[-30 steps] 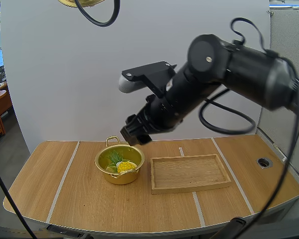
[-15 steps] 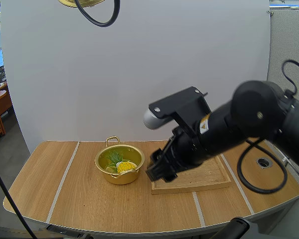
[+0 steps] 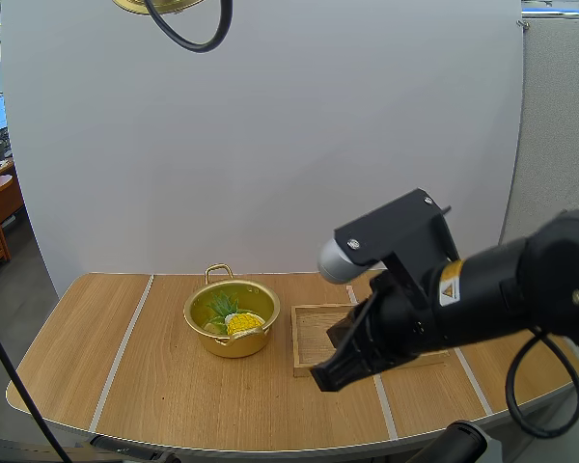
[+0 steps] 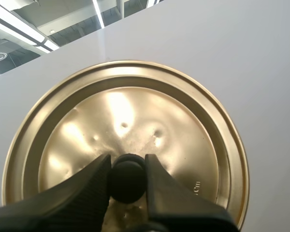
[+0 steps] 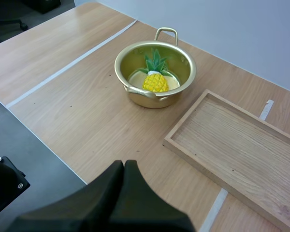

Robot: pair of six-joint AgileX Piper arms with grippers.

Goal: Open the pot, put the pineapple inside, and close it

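Two handles flank the gold pot (image 3: 222,344), which stands open on the wooden surface (image 3: 125,357) in the high view, with the pineapple (image 3: 241,322) lying inside it. Just beside the pot lies the wooden tray (image 3: 314,333), much of it hidden behind my right arm (image 3: 482,299). The right pincer (image 3: 326,378) hangs well above the table. The gold lid (image 3: 159,5) shows at the upper edge, well above the surface.

From the left wrist, my left pincer (image 4: 127,162) pinches the lid's black knob (image 4: 128,181) between its tips.

From the right wrist, the right pincer's fingers (image 5: 108,186) lie pressed together as one dark wedge, holding nothing, over the surface's near edge. Beyond them stands the pot with the pineapple, its green leaves toward the far handle, and the tray lies near but apart.
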